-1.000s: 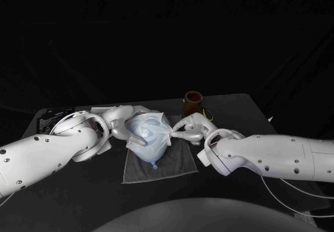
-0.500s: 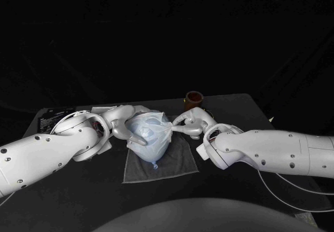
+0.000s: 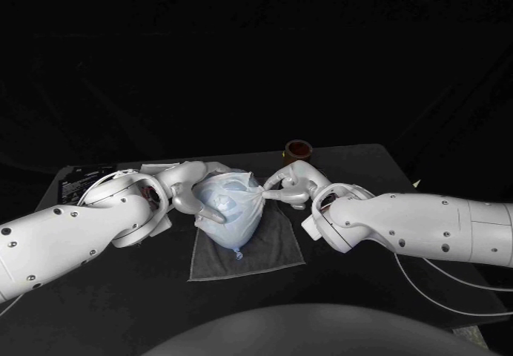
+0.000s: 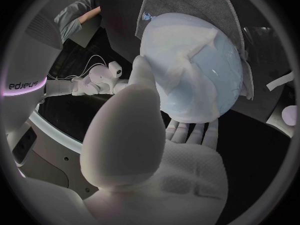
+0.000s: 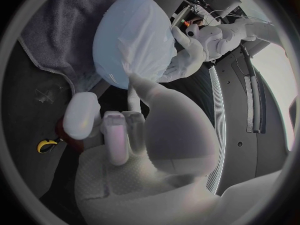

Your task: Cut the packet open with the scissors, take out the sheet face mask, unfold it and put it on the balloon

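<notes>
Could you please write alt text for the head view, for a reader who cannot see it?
Two white arms meet over a blue balloon lying on a grey towel on a black table, a white sheet mask draped on it. The left hand cups the balloon's side; the right hand pinches the mask's edge. A brown jar stands behind.

Upside-down brand word "sharpa" in dark letters on white casing [image 4: 25, 83], no other text legible

Dim, black surroundings; possibly overhead light.
</notes>
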`<move>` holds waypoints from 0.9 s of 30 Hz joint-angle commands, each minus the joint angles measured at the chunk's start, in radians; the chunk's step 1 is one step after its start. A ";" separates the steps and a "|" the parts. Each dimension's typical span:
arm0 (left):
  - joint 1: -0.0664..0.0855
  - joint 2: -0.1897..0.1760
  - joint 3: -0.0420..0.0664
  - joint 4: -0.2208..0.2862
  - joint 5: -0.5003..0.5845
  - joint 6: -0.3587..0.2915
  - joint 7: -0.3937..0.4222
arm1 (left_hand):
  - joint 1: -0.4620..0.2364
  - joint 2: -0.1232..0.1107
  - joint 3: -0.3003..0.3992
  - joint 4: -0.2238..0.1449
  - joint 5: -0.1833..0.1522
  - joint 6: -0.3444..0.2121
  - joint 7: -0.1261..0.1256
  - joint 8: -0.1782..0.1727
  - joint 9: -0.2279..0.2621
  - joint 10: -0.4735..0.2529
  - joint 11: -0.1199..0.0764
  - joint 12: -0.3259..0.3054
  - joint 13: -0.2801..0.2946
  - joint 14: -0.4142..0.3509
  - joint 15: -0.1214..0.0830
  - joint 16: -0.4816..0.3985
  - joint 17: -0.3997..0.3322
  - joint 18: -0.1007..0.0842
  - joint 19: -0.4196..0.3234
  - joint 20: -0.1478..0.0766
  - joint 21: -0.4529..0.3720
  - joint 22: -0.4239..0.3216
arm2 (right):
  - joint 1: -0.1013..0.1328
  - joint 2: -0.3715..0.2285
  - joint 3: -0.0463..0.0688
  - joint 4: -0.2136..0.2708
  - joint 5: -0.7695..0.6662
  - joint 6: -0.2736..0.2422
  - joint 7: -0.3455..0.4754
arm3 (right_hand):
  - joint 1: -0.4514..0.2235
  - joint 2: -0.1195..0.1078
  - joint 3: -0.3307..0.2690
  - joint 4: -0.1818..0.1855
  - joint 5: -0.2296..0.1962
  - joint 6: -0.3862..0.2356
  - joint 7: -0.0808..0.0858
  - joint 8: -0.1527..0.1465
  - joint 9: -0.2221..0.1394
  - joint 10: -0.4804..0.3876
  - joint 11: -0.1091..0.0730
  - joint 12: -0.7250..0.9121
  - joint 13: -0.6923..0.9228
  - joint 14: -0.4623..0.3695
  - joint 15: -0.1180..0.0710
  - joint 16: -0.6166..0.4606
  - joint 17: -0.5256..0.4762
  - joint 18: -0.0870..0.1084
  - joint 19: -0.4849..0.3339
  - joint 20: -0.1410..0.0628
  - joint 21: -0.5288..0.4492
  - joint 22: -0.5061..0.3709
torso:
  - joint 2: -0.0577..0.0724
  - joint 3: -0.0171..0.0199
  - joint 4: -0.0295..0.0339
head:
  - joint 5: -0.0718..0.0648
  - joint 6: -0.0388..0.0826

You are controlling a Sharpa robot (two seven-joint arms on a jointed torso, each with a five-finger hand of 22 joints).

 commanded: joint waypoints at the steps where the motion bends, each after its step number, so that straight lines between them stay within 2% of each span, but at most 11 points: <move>1: -0.004 0.000 -0.005 0.000 0.001 0.042 -0.020 | 0.009 0.001 0.007 0.000 0.004 0.007 0.022 -0.001 0.001 0.006 0.000 0.004 0.002 0.008 0.002 0.006 0.002 -0.010 0.007 -0.002 0.006 0.001 | 0.002 -0.001 0.001 -0.007 -0.046 0.068 -0.048 | -0.013 -0.002 0.007 -0.005 0.005 -0.016 0.004 0.004 -0.002 0.106 0.001 0.005 0.263 0.105 -0.006 0.004 0.263 0.013 -0.010 0.000 -0.016 0.130 | -0.001 -0.0002 0.0003 | 0.002 0.000; 8: -0.004 -0.002 -0.005 0.000 0.001 0.043 -0.022 | 0.010 0.001 0.009 0.000 0.004 0.008 0.022 -0.001 0.001 0.008 0.000 0.003 0.002 0.009 0.002 0.006 0.002 -0.010 0.008 -0.002 0.006 0.001 | 0.004 -0.014 0.001 -0.011 -0.053 0.108 -0.083 | -0.026 -0.009 -0.002 -0.008 0.005 -0.041 0.016 0.000 -0.002 0.106 0.012 0.005 0.263 0.105 0.003 0.004 0.263 0.019 -0.031 0.007 -0.057 0.120 | 0.000 0.0001 -0.0008 | 0.003 0.000; 14: -0.004 -0.002 -0.005 0.000 0.001 0.044 -0.024 | 0.010 0.001 0.009 0.000 0.004 0.008 0.022 -0.001 0.001 0.008 0.000 0.003 0.002 0.009 0.002 0.006 0.002 -0.010 0.008 -0.002 0.006 0.001 | 0.004 -0.020 0.001 -0.015 -0.056 0.099 -0.101 | -0.038 -0.012 -0.011 -0.005 0.005 -0.059 0.026 -0.005 -0.004 0.105 0.020 0.001 0.261 0.105 0.011 0.004 0.263 0.021 -0.038 0.013 -0.069 0.117 | -0.001 0.0004 -0.0015 | 0.002 0.000; 18: -0.004 -0.003 -0.005 0.000 0.001 0.044 -0.025 | 0.010 0.001 0.009 0.000 0.004 0.008 0.022 -0.001 0.001 0.008 0.000 0.003 0.002 0.009 0.002 0.006 0.002 -0.010 0.008 -0.002 0.006 0.001 | 0.004 -0.021 0.001 -0.021 -0.052 0.090 -0.102 | -0.060 -0.026 -0.028 0.002 0.004 -0.105 0.048 -0.025 -0.011 0.090 0.039 -0.030 0.239 0.105 0.025 0.004 0.263 0.024 -0.050 0.022 -0.094 0.111 | -0.001 0.0008 -0.0008 | 0.002 0.000; 20: -0.004 -0.003 -0.005 0.000 0.001 0.044 -0.026 | 0.010 0.001 0.009 0.000 0.004 0.008 0.022 -0.001 0.001 0.008 0.000 0.003 0.002 0.009 0.002 0.006 0.002 -0.010 0.008 -0.002 0.006 0.001 | 0.004 -0.020 0.001 -0.021 -0.046 0.091 -0.098 | -0.094 -0.048 -0.063 0.019 0.003 -0.173 0.082 -0.055 -0.022 0.061 0.067 -0.086 0.200 0.104 0.052 0.004 0.262 0.029 -0.082 0.042 -0.157 0.094 | 0.000 0.0007 -0.0006 | 0.001 0.000; 21: -0.004 -0.003 -0.005 0.000 0.001 0.044 -0.026 | 0.010 0.001 0.009 0.000 0.004 0.008 0.022 -0.001 0.001 0.008 0.000 0.003 0.002 0.009 0.002 0.006 0.002 -0.010 0.008 -0.002 0.006 0.001 | 0.004 -0.020 0.001 -0.021 -0.044 0.091 -0.096 | -0.101 -0.058 -0.076 0.022 0.005 -0.186 0.088 -0.060 -0.023 0.052 0.074 -0.101 0.190 0.100 0.058 -0.001 0.252 0.032 -0.091 0.046 -0.176 0.089 | 0.000 0.0005 -0.0010 | 0.001 0.000; 27: -0.004 -0.004 -0.006 0.000 0.001 0.045 -0.027 | 0.011 0.001 0.011 0.000 0.004 0.009 0.022 -0.002 0.001 0.010 0.000 0.003 0.002 0.010 0.002 0.005 0.001 -0.010 0.010 -0.002 0.006 0.001 | 0.004 -0.026 0.001 -0.023 -0.036 0.084 -0.078 | -0.108 -0.065 -0.101 0.031 0.005 -0.213 0.097 -0.068 -0.026 0.040 0.084 -0.121 0.175 0.091 0.067 -0.010 0.235 0.038 -0.108 0.057 -0.208 0.080 | 0.000 -0.0008 -0.0007 | 0.006 0.000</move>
